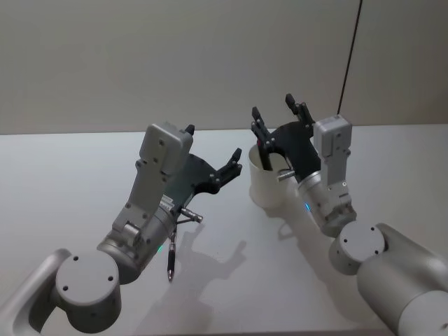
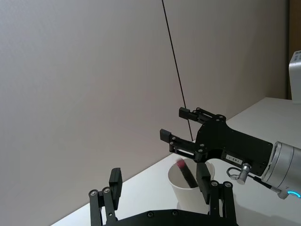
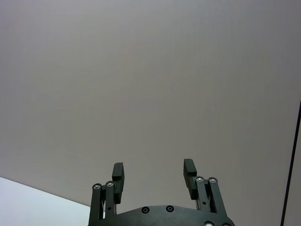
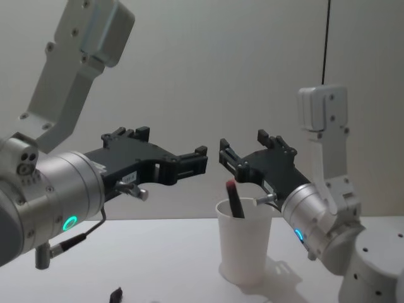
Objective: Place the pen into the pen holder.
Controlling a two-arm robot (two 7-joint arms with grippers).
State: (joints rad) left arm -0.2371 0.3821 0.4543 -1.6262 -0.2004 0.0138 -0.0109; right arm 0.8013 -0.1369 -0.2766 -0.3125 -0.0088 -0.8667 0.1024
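Note:
The pen (image 4: pixel 233 199), dark with a red top end, stands leaning inside the pen holder (image 4: pixel 243 249), a white paper cup on the table; the pen (image 2: pixel 187 173) shows again inside the cup's rim (image 2: pixel 188 195). My right gripper (image 4: pixel 242 142) hovers open and empty just above the cup (image 1: pixel 262 192), slightly behind it. My left gripper (image 2: pixel 159 181) is open and empty too, held in the air to the left of the cup and pointing towards it. Its fingers (image 1: pixel 231 164) stop short of the cup wall.
Another dark pen-like object (image 1: pixel 170 259) lies on the white table (image 1: pixel 70 175) under my left arm, near the front. A thin black cable (image 1: pixel 350 56) hangs down the wall behind the right arm.

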